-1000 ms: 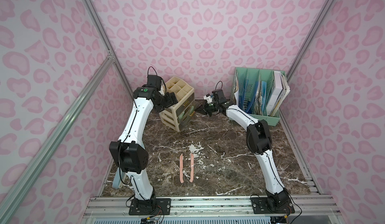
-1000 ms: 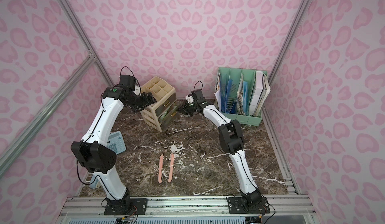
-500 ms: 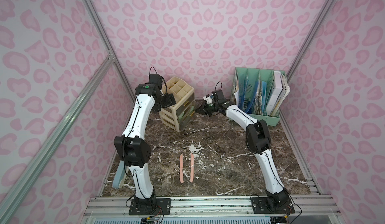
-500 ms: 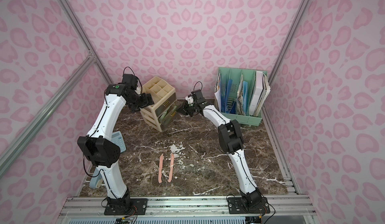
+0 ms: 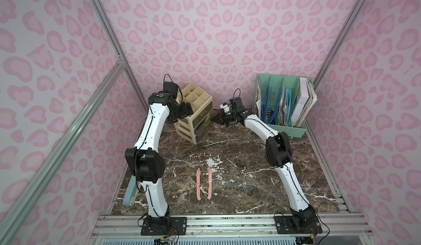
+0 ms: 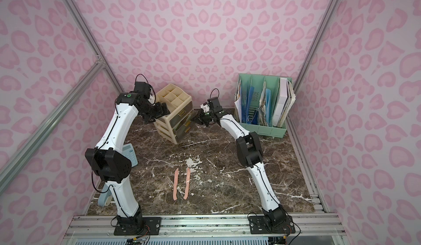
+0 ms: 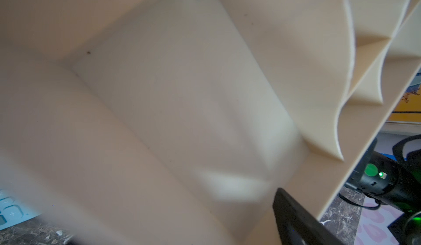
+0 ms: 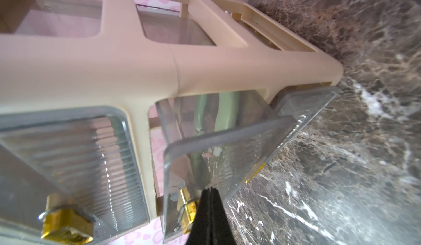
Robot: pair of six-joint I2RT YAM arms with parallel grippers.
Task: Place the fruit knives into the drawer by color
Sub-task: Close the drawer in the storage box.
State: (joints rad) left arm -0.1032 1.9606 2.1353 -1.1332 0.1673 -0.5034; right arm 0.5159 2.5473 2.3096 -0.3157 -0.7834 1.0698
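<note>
Jutting drawer (image 8: pixel 227 141) edge, right gripper (image 8: pixel 210 190) closed

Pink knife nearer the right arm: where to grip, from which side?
Take the pink knife by its rounded near end, likely the handle, from straight above, jaws across its width. It lies flat on the table, and the other pink knife lies parallel close beside it, leaving a narrow gap.

The left arm (image 5: pixel 152 127) is raised from seven o'clock and bent toward eleven o'clock, and the jaws of the left gripper (image 5: pixel 182 112) are spread wide. The right arm (image 5: pixel 257 124) is stretched from five o'clock toward twelve, wrist lowered, and the jaws of the right gripper (image 8: pixel 210 190) are pressed together.
</note>
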